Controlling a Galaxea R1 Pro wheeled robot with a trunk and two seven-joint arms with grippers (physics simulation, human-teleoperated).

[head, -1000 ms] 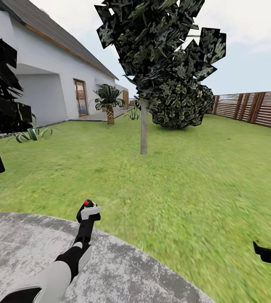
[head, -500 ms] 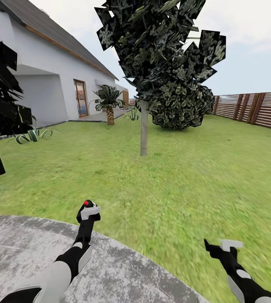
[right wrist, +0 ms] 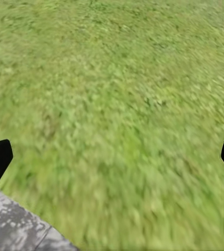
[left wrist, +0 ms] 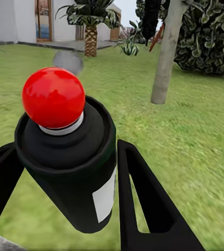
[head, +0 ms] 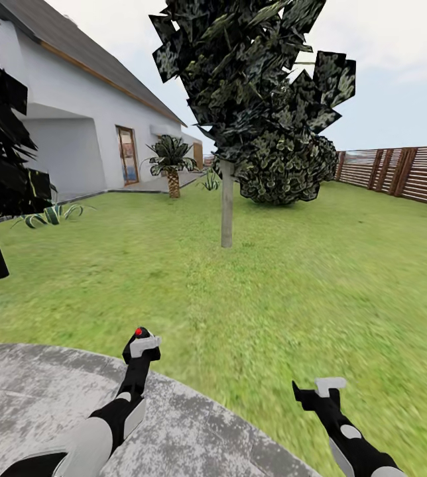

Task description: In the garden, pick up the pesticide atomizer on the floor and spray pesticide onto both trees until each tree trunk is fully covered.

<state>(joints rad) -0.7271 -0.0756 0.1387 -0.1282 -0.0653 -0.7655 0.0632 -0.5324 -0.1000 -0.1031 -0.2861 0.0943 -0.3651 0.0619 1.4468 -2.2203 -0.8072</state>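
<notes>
We hold the spray bottle in our left gripper, low left of centre.
Open lawn lies before the trunk at centre; the right gripper hangs spread, holding nothing.

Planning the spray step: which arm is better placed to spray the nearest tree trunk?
Left: its gripper holds the pesticide atomizer, nozzle facing the tree trunk. The right gripper is open over grass.

Bright, even daylight under a pale sky, no hard shadows, no glare, grass smeared and soft low in the frame, foliage dark and blocky, right wrist view blurred throughout
</notes>
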